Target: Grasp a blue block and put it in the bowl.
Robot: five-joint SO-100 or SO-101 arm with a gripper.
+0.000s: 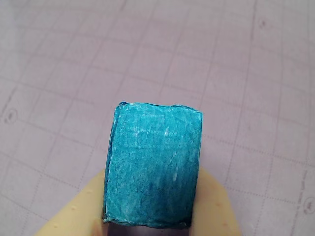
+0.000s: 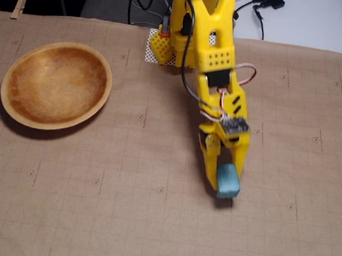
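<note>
The blue block [image 2: 229,182] is a small teal cuboid held between the yellow fingers of my gripper [image 2: 222,184], at or just above the brown grid mat at centre right in the fixed view. In the wrist view the block [image 1: 153,167] fills the middle, clamped between the two pale yellow fingers of the gripper [image 1: 147,219]. The wooden bowl [image 2: 56,85] sits empty at the far left of the mat, well away from the gripper.
The yellow arm [image 2: 205,41] reaches down from its base at the mat's back edge. Cables [image 2: 253,9] lie behind the base. Clothespins [image 2: 19,4] clip the mat's back corners.
</note>
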